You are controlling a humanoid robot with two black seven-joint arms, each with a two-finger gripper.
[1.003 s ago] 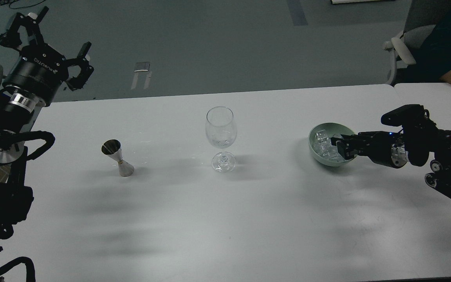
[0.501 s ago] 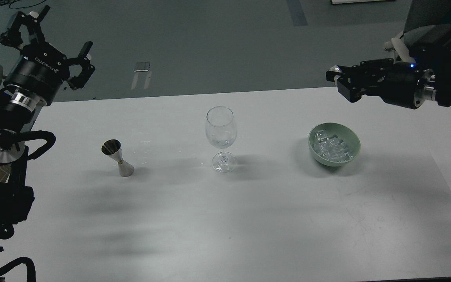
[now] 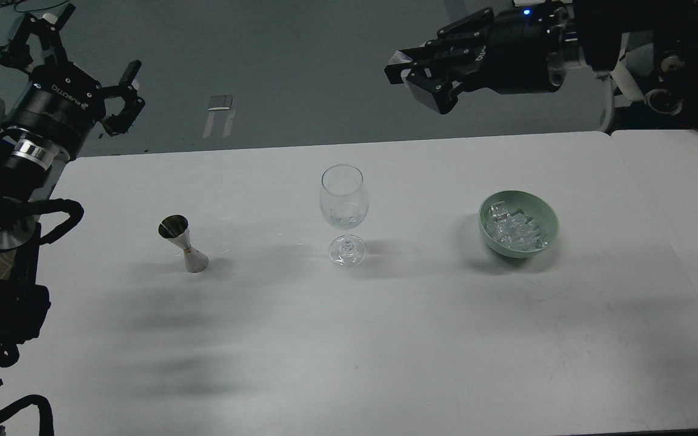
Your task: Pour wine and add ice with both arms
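Observation:
A clear wine glass [image 3: 342,200] stands upright at the table's middle. Faint glints sit low in its bowl; I cannot tell if that is wine. A pale green bowl [image 3: 549,215] to its right holds several clear ice cubes [image 3: 514,231]. A steel jigger [image 3: 183,243] stands to the glass's left. My right gripper [image 3: 405,68] is high above the table's far edge, up and right of the glass, shut on a small whitish ice cube [image 3: 397,59]. My left gripper [image 3: 91,51] is raised at the far left, open and empty.
The white table [image 3: 349,339] has a second table [image 3: 682,163] butted against its right side. A chair and a person's arm are at the far right behind my right arm. The grey floor lies beyond the far edge.
My right gripper rose out of the green bowl and swung up and left, carrying an ice cube toward the glass. My left arm barely moved.

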